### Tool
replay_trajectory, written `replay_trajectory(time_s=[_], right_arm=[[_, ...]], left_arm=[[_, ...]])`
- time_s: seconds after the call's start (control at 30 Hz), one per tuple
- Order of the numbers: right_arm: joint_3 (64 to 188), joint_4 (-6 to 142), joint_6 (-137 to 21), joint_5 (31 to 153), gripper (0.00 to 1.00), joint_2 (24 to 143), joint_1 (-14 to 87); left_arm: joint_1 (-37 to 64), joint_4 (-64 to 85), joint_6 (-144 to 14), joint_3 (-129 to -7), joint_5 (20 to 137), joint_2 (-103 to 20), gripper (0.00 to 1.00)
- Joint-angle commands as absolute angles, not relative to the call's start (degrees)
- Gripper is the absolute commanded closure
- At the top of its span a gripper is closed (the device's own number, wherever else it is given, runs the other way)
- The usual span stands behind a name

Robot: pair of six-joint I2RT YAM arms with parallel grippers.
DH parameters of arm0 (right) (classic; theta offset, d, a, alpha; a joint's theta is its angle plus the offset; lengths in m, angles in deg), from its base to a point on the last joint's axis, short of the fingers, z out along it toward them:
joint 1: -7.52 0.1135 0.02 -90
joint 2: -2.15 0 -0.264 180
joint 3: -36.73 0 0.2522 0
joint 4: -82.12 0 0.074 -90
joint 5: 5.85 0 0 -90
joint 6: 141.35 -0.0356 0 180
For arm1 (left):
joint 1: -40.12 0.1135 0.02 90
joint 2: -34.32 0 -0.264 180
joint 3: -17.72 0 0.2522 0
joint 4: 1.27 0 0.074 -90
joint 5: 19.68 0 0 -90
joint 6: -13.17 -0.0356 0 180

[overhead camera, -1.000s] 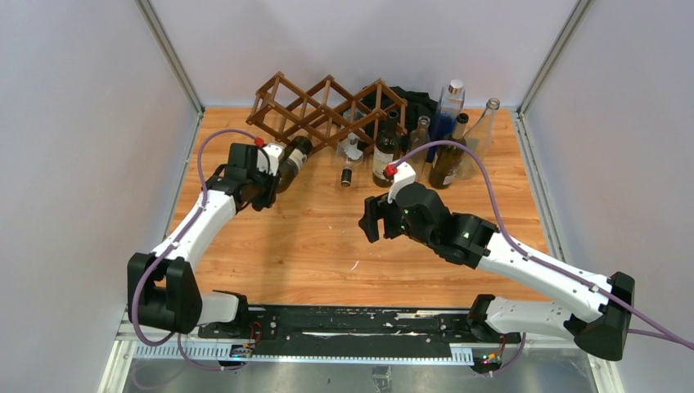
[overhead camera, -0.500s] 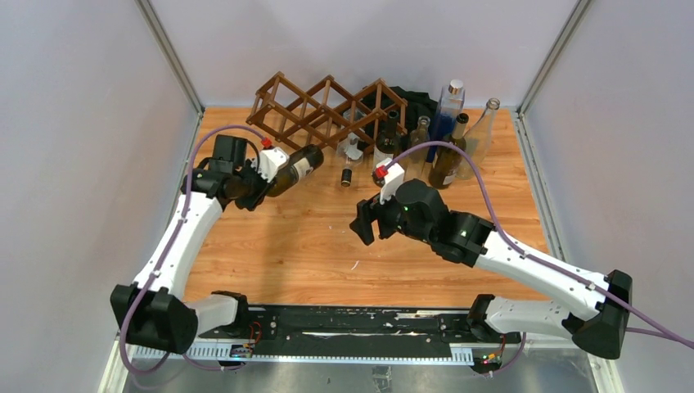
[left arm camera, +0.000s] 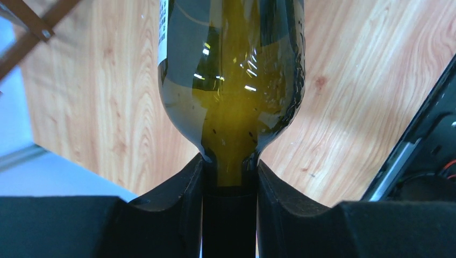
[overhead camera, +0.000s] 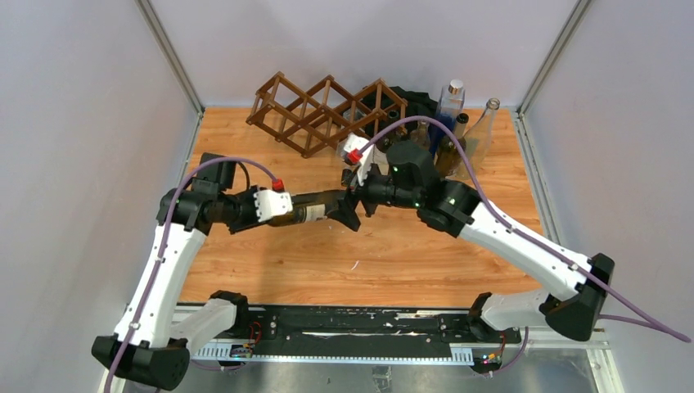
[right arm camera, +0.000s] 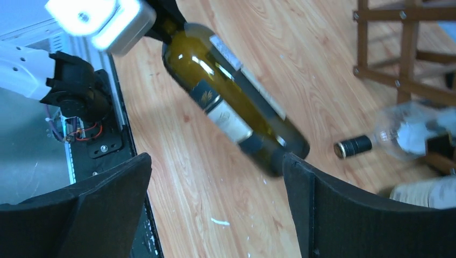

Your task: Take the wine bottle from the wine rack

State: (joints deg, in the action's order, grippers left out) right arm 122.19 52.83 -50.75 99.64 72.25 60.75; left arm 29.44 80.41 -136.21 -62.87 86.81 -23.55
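A dark green wine bottle (overhead camera: 315,209) with a white label hangs level above the middle of the table, clear of the wine rack (overhead camera: 327,115) at the back. My left gripper (overhead camera: 274,205) is shut on its neck; in the left wrist view the fingers (left arm camera: 185,199) clamp the neck just below the shoulder of the bottle (left arm camera: 231,80). My right gripper (overhead camera: 353,206) stands open at the bottle's base. In the right wrist view the bottle (right arm camera: 231,113) slants down toward my right gripper (right arm camera: 215,209), its base beside the right finger (right arm camera: 322,204), with nothing between the fingers.
Several upright bottles (overhead camera: 450,123) cluster at the back right beside the rack, with a black cloth (overhead camera: 417,98) behind them. A small clear bottle with a black cap (right arm camera: 371,142) lies near the rack's foot (right arm camera: 403,54). Side walls close in the table.
My left arm has swung the bottle away from the rack to the table's middle and turned it level. My right arm has moved up to the bottle's base and its jaws have widened.
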Motion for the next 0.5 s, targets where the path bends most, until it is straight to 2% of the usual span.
replay_trajectory(time_s=[0.0, 0.23, 0.47], right_arm=[[128.45, 48.48, -44.85, 109.45, 0.05, 78.56, 60.34], [131.76, 47.06, -43.57, 120.02, 0.04, 85.34, 60.35], [131.93, 45.0, -42.06, 127.19, 0.01, 88.92, 61.12]], left_arm=[[27.87, 80.32, -149.58, -63.16, 93.45, -17.89, 1.0], [26.7, 81.2, -168.32, -59.03, 99.55, -8.7, 1.0], [25.89, 81.16, -173.98, -59.56, 101.39, -8.48, 1.0]])
